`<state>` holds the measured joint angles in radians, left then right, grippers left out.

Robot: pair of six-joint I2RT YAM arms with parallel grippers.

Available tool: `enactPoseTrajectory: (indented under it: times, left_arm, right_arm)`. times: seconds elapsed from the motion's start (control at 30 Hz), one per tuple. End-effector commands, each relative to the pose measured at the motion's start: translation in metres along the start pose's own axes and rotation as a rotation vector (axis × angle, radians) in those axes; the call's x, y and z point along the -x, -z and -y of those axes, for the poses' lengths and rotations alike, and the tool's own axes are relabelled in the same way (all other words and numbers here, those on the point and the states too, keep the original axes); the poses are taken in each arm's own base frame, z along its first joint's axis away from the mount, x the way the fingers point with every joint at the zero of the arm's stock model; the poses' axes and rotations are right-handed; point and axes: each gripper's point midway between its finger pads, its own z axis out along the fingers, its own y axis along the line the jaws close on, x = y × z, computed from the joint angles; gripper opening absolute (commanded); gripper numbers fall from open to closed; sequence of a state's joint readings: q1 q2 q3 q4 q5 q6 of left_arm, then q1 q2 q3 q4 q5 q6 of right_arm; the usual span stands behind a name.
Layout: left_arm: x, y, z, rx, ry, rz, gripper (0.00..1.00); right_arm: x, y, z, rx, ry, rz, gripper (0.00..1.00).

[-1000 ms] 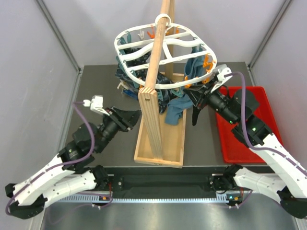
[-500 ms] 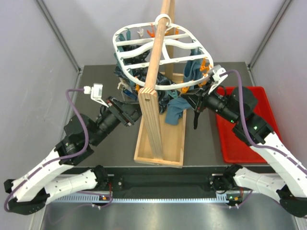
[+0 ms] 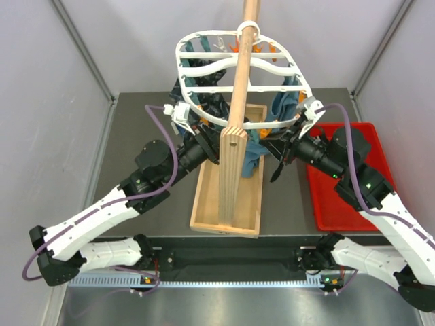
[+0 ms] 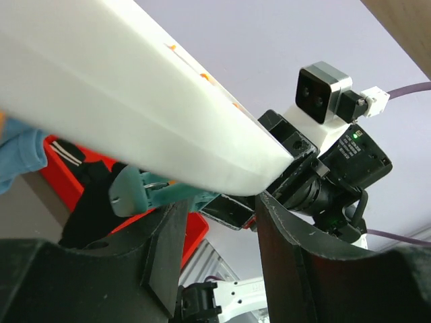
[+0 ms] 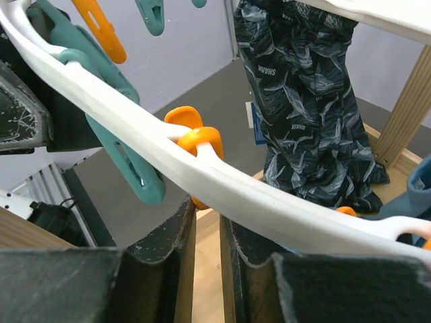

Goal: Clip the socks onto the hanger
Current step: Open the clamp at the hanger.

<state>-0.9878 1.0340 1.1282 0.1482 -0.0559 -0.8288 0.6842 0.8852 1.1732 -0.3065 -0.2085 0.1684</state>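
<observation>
The top and left wrist views show the black sock [image 3: 277, 168] dangling from the right tool [image 3: 282, 145]. That tool's wrist camera shows just near-closed jaws beneath the hanger [image 3: 204, 51] rim. The white oval hanger, ringed with orange and teal pegs [image 5: 195, 139], hangs on the pole [image 3: 239, 95] above the far middle of the worktop [image 3: 136, 119]. The left tool [image 3: 202, 145] is part-open, empty, at the hanger's left rim.

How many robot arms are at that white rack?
2. The left arm stretches from the lower left, the left hand at the hanger's left side; the right arm from the lower right, the right hand at its right side.
</observation>
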Motion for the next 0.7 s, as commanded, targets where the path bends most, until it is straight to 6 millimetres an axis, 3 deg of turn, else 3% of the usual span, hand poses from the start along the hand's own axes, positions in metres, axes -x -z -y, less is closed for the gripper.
enactPoseTrajectory:
  times: [0.0,0.1,0.3,0.4,0.53,0.67]
  left_arm:
    - [0.013,0.000,0.043,-0.159,0.030,0.016,0.50]
    - [0.010,-0.003,0.035,-0.137,0.031,0.019,0.50]
    - [0.016,-0.005,0.025,-0.103,0.039,0.075,0.50]
    - [0.018,-0.005,0.022,-0.089,0.037,0.089,0.49]
    - [0.019,-0.005,0.021,-0.086,0.038,0.094,0.49]
    - [0.018,-0.005,0.017,-0.074,0.043,0.100,0.48]
  right_arm:
    - [0.020,0.009,-0.008,0.025,0.005,0.043,0.02]
    - [0.024,0.012,-0.006,0.011,0.008,0.053,0.05]
    - [0.021,0.020,-0.005,-0.004,0.006,0.056,0.28]
    - [0.018,0.023,-0.005,-0.009,0.004,0.040,0.34]
    - [0.015,0.029,-0.007,-0.009,-0.020,0.026,0.57]
    - [0.012,0.032,-0.020,0.059,-0.041,0.023,0.60]
